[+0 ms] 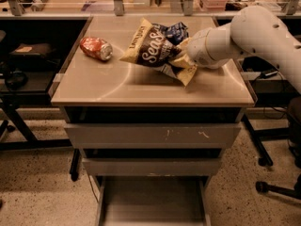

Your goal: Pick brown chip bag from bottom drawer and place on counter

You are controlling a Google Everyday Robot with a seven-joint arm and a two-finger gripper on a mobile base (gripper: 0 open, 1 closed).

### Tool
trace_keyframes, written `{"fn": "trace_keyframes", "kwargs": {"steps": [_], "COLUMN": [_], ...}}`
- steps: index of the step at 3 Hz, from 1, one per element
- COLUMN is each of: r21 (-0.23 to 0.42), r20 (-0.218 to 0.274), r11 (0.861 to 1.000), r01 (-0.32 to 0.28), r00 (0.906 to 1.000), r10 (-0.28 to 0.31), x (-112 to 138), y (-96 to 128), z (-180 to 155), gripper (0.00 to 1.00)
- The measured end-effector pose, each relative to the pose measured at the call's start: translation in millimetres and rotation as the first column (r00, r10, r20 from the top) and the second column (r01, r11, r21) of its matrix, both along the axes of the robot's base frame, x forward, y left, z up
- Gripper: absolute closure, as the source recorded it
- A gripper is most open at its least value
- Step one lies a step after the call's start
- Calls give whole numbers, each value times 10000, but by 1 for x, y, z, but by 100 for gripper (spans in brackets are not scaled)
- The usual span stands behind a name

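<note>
The brown chip bag (153, 51), dark brown with tan edges and white "Sea Salt" lettering, hangs tilted just above the beige counter (117, 86). My gripper (184, 59) comes in from the right on the white arm and is opening at the bag's right end. A shadow lies on the counter under the bag. The bottom drawer (153, 204) stands pulled open at the foot of the unit, and its grey tray shows nothing inside.
A dark blue chip bag (178, 31) lies on the counter just behind the brown one. A crushed red can (96, 48) lies at the counter's left. The two wider drawers (153, 135) are shut. Black tables flank the unit, and chair legs stand at right.
</note>
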State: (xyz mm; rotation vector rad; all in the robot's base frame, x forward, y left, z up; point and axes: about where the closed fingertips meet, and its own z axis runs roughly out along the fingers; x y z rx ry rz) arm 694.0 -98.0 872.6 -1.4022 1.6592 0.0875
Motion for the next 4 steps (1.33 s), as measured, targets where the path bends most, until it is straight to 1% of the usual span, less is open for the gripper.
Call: {"fn": "trace_keyframes", "kwargs": {"steps": [1,3,4], "r21": [0,0,0], "r20": [0,-1,-1], "r11": [10000,10000,10000], "r01": [0,-1,-2], "r00": [10000,10000,10000], "r10": [0,1,2], "x": [0,0,0], "y": [0,0,0], "z": [0,0,0], "gripper": [59,11,0]}}
